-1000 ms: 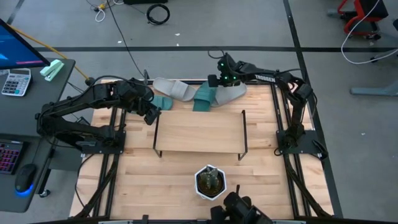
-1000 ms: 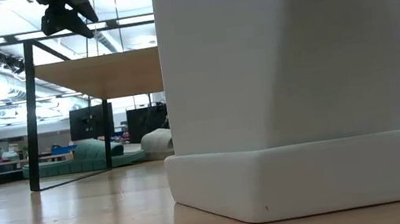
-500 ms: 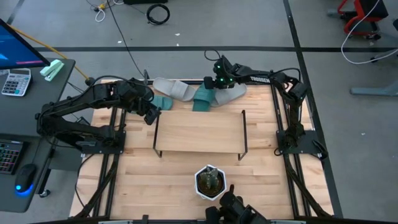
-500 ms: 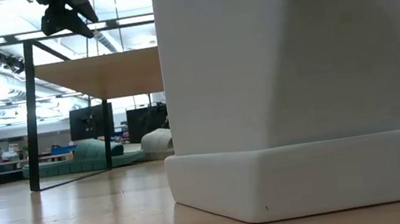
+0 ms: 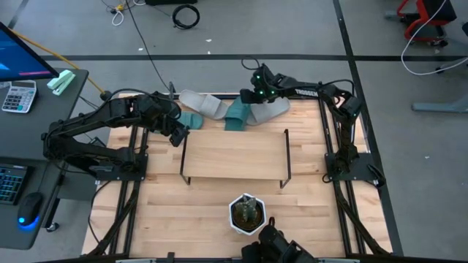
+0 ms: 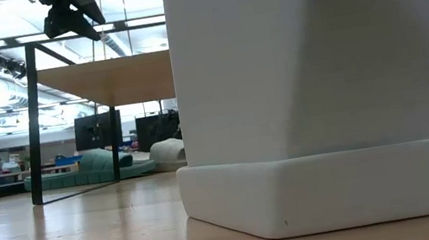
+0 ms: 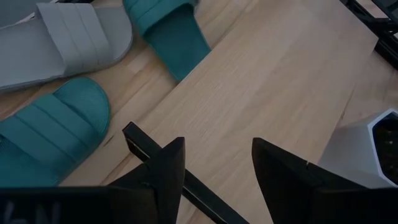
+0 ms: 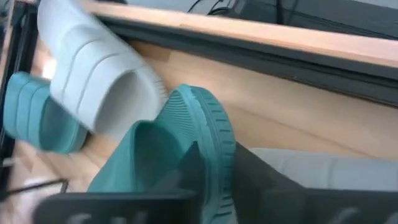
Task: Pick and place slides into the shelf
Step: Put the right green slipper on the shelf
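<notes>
— Two fingers of your right gripper [image 8: 208,180] pinch a teal slide [image 8: 186,137], tilted up at the worktop's [image 5: 197,219] far edge, beyond the shelf [image 5: 234,155].

— And the left?

— Your left gripper [image 7: 214,168] hangs with fingers apart over the shelf's corner, near the other teal slide [image 7: 50,127] and a grey slide [image 7: 68,37].

The high view looks straight down from well above, taking in the whole counter [image 5: 219,212], the shelf [image 5: 234,155], both arms and the floor around. The low view sits at counter height, facing level across into the room, so close to a white pot [image 6: 312,88] that it fills most of the picture; the shelf appears beyond, as in the high view. Each wrist view looks close past its own fingers [image 7: 171,171] at the slides [image 7: 53,127]; both share a teal slide.
</notes>
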{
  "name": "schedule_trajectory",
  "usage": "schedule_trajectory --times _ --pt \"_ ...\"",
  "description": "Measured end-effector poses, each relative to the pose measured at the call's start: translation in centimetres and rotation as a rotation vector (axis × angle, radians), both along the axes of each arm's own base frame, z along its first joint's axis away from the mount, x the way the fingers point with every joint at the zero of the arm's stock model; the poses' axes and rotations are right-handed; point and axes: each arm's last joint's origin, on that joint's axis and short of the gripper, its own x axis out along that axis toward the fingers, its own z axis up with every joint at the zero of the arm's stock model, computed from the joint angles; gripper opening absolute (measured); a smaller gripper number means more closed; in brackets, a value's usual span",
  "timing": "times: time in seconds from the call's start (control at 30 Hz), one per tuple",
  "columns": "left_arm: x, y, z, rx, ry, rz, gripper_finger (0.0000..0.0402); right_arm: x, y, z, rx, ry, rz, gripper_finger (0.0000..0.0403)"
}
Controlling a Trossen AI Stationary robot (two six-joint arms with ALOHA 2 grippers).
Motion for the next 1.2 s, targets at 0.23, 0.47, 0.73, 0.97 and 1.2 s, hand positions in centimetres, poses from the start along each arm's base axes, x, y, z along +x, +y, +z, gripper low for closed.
schedule_trajectory --times 0.23,0.47,0.73,0.97,1.2 --pt "0.0 0.0 0.0 0.003 0.001 -0.003 0.0188 0.0 0.2 0.2 0.021 -0.016 0.034 0.0044" --pt "0.0 0.0 0.0 0.005 0.001 -0.006 0.0184 -0.6 0.9 3.6 -0.028 -0.091 0.068 0.0044" --pt "0.0 0.0 0.0 0.006 0.002 -0.007 0.0179 -2.7 1.4 9.0 -0.163 -0.174 0.033 0.0044" --pt "0.0 0.0 0.0 0.006 0.002 -0.007 0.0182 -5.1 1.5 12.9 -0.299 -0.224 -0.047 0.0044" --pt "0.0 0.0 0.0 0.006 0.002 -0.006 0.0177 -7.0 1.2 15.9 -0.415 -0.300 -0.163 0.0044"
